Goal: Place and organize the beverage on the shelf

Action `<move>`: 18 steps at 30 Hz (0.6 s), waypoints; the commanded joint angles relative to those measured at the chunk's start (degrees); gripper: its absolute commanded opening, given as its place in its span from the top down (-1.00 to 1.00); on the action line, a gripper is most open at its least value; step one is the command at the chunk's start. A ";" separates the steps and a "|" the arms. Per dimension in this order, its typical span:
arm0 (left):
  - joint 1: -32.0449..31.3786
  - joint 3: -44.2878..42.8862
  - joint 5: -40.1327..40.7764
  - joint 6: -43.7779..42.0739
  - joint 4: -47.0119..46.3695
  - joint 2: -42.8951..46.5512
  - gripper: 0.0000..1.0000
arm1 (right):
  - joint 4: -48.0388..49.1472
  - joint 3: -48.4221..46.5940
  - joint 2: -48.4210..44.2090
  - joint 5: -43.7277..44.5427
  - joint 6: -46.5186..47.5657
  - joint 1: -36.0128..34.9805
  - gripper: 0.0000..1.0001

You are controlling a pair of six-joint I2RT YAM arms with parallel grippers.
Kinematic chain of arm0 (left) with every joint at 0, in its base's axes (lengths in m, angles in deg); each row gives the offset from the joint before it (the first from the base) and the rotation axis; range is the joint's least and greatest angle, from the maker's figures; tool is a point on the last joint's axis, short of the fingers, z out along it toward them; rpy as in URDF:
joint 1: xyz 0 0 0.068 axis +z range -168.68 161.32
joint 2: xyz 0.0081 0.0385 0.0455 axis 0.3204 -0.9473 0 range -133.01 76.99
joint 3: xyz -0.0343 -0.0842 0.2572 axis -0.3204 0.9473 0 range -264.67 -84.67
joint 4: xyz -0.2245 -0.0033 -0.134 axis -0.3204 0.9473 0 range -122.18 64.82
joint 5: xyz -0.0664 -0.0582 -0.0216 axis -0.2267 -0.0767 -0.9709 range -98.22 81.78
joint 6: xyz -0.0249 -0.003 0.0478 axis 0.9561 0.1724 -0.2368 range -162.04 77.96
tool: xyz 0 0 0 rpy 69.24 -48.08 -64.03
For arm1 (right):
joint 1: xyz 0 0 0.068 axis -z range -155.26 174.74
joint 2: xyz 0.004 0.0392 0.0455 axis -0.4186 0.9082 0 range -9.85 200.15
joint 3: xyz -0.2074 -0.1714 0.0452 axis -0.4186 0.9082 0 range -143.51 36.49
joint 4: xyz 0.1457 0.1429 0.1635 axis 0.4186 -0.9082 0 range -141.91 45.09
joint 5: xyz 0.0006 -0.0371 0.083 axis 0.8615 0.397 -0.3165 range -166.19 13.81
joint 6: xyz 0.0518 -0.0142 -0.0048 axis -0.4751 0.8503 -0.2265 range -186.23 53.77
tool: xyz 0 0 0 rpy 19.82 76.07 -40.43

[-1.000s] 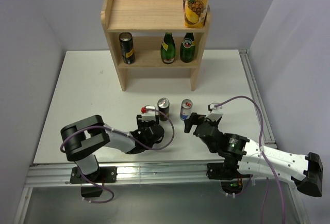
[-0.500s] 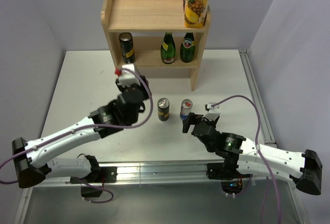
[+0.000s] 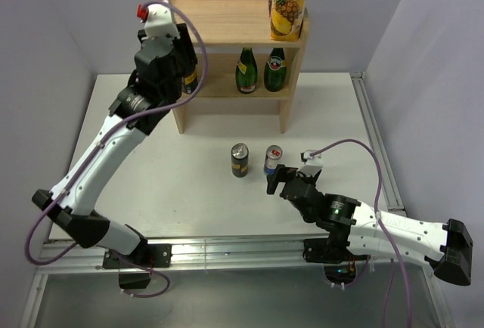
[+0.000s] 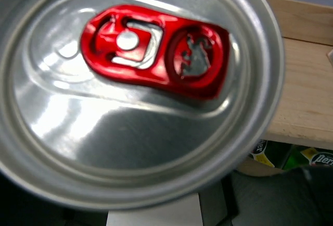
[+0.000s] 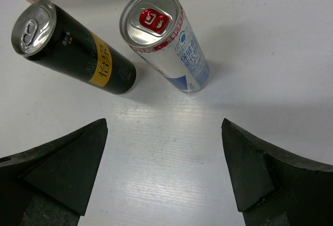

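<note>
The job looks about half done. On the left, the left gripper [image 3: 168,54] is raised at the left end of the small light-wood two-tier shelf [image 3: 219,22]. Its arm reaches diagonally up from the near-left corner of the white desk [image 3: 136,131]. The left wrist view is filled by the lid of a slim silver can with a red pull-tab [image 4: 140,90], with the shelf's wood just behind it. The fingers themselves are out of sight, but since the can is off the desk, I judge the gripper clamped on it. The overhead view hides the can behind the arm.

On the lower tier stand a dark black-gold can [image 3: 187,77], partly hidden by the arm, and two green glass bottles [image 3: 246,71] side by side to its right. The top tier holds only the tall yellow pineapple juice carton [image 3: 290,3] and a dark-red pack behind it at its right end.

Still on the desk, well short of the shelf, are a second black-gold can [image 3: 240,160] and, just beside it on the right, a second slim silver-blue can with red marks [image 3: 273,160], both upright.

So three drinks are on the lower tier, one is in carry and two are left.

The right gripper [image 3: 274,180] sits low over the desk just near of the silver-blue can, its jaws spread wide and empty, aimed at the pair.
</note>
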 commanded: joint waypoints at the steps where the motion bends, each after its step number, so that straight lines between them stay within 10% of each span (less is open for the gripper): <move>1: 1.77 -9.28 -5.30 -3.97 0.66 -3.64 0.99 | 0.45 0.19 -1.59 1.56 -0.41 -0.41 -0.95; 18: 6.95 -29.88 -7.23 -5.30 7.00 -18.95 0.99 | -0.17 1.77 -4.06 1.38 -0.32 -0.41 -0.95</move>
